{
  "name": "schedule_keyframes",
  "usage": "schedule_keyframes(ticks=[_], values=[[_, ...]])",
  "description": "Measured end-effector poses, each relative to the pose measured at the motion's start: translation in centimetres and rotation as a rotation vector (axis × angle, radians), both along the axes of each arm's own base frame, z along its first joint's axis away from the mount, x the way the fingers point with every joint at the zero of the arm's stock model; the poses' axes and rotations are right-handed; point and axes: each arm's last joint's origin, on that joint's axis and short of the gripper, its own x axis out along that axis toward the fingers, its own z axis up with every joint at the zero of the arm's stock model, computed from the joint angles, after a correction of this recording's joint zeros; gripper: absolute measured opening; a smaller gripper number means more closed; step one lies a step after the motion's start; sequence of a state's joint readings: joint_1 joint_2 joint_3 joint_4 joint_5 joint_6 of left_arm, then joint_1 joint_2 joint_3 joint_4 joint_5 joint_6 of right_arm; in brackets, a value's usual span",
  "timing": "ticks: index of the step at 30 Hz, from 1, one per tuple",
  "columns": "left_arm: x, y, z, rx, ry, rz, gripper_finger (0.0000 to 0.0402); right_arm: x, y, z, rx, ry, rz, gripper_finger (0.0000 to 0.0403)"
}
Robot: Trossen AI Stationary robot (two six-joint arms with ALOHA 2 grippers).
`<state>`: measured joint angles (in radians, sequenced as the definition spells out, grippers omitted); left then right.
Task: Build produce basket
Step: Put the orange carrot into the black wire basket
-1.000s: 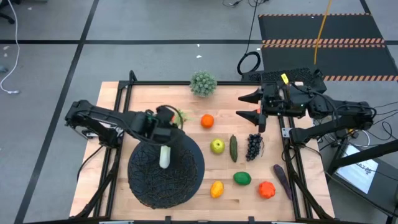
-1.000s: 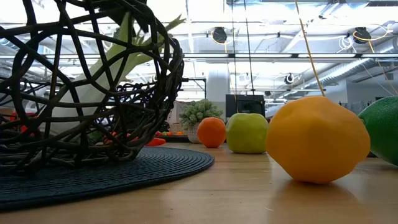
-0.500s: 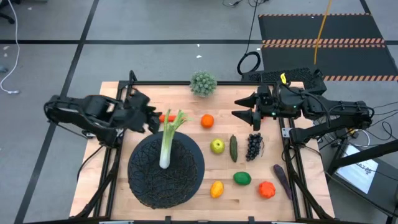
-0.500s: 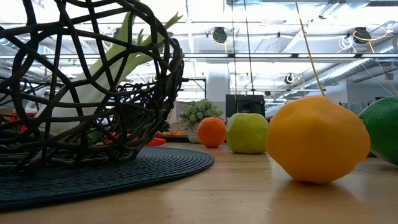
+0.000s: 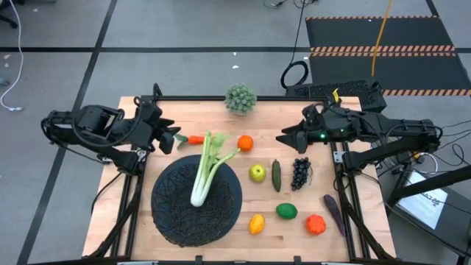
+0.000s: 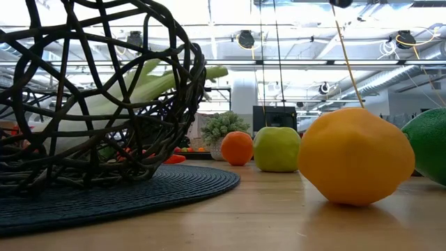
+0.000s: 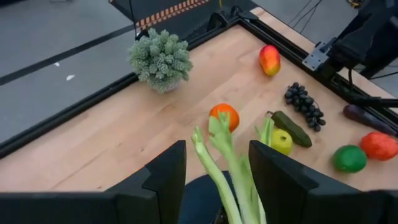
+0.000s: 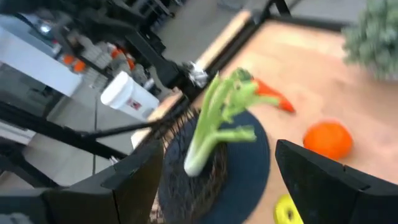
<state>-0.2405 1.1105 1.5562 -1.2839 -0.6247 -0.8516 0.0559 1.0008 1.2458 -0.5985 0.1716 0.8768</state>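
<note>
The black mesh basket [image 5: 168,221] sits on a dark round mat near the table's near-left. The pale green celery [image 5: 204,168] lies in it, its base on the basket floor and its leafy top over the far-right rim; the low view shows the celery [image 6: 132,87] through the mesh. My left gripper [image 5: 168,140] [image 7: 217,149] is open, left of the basket's far rim and touching nothing. My right gripper [image 5: 282,137] [image 8: 217,155] is open above the table's far right. The mango [image 7: 269,59] shows only in the left wrist view.
On the table lie a carrot [image 5: 195,139], orange [image 5: 245,143], green apple [image 5: 257,173], cucumber [image 5: 276,175], grapes [image 5: 300,173], lime [image 5: 286,211], lemon [image 5: 256,223], tomato [image 5: 316,224] and a dark purple eggplant [image 5: 333,212]. A spiky plant [image 5: 241,98] stands at the far edge.
My left gripper has drawn back from over the basket toward the table's left edge. The celery, which stood nearly upright in the basket, has tipped over toward the far right, its base staying in place. My right gripper has turned about and moved slightly down.
</note>
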Motion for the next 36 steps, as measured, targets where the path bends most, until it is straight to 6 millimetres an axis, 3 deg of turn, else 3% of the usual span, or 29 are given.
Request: schedule_keyframes(ticks=[7, 11, 20, 26, 32, 36], values=[[0.5, -0.1, -0.2, 0.000, 0.013, 0.003, 0.0177, -0.4, 0.3, -0.7, 0.019, 0.084, 0.019, 0.0302], [0.9, -0.2, -0.4, -0.006, 0.024, 0.002, 0.0177, -0.4, 0.3, -0.8, -0.070, 0.098, 0.063, 0.0295], [0.9, 0.0, -0.5, -0.019, 0.028, 0.021, 0.0177, -1.4, 0.1, -0.1, -0.297, 0.082, 0.169, 0.0217], [0.3, 1.0, -1.1, -0.034, 0.144, 0.038, 0.0177, -2.4, -0.7, 0.4, -0.484, 0.096, 0.150, 0.0175], [0.3, 2.3, -1.6, 0.031, 0.310, -0.133, 0.0177, -2.5, -1.7, 0.4, -0.678, 0.168, 0.107, 0.0158], [1.0, 3.5, -3.0, 0.103, 0.439, -0.230, 0.0177, -2.4, -2.2, 0.4, -0.731, 0.200, 0.105, 0.0155]])
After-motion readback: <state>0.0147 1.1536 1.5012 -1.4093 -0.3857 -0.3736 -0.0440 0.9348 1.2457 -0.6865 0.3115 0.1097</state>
